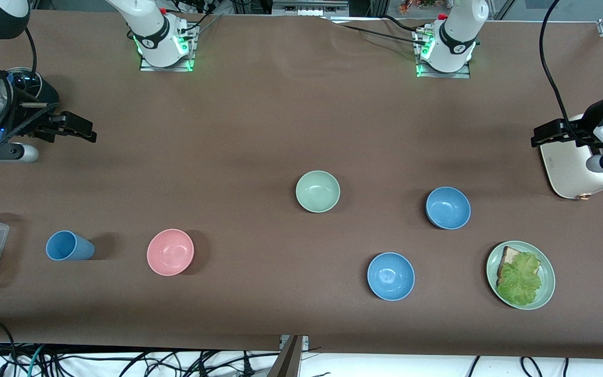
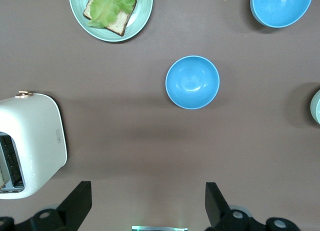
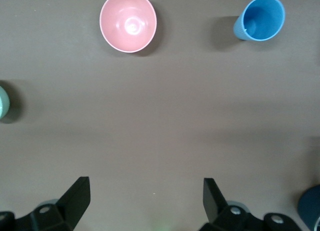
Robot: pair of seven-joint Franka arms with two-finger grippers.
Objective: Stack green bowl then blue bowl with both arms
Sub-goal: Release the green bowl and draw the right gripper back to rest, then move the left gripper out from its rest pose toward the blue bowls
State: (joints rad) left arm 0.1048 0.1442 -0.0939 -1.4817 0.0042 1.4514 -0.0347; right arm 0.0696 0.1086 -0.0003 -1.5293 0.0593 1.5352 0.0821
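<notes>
Both grippers hang with fingers spread, holding nothing: my left gripper [image 1: 537, 137] over the toaster [image 1: 573, 167], my right gripper [image 1: 84, 131] over bare table at its own end, since no pick has begun. Between them I see the green bowl [image 1: 317, 191] mid-table and the blue bowl [image 1: 448, 208] toward the left arm's end, well apart, a glossier blue bowl [image 1: 391, 276] nearer the camera.

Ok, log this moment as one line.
stage: start | green bowl: unstacked | blue bowl: unstacked | left end effector: open, empty | right end effector: open, empty

No text, number or brand could be read on anything. The toaster [image 2: 30, 146] carried a small mark, too small to read.
</notes>
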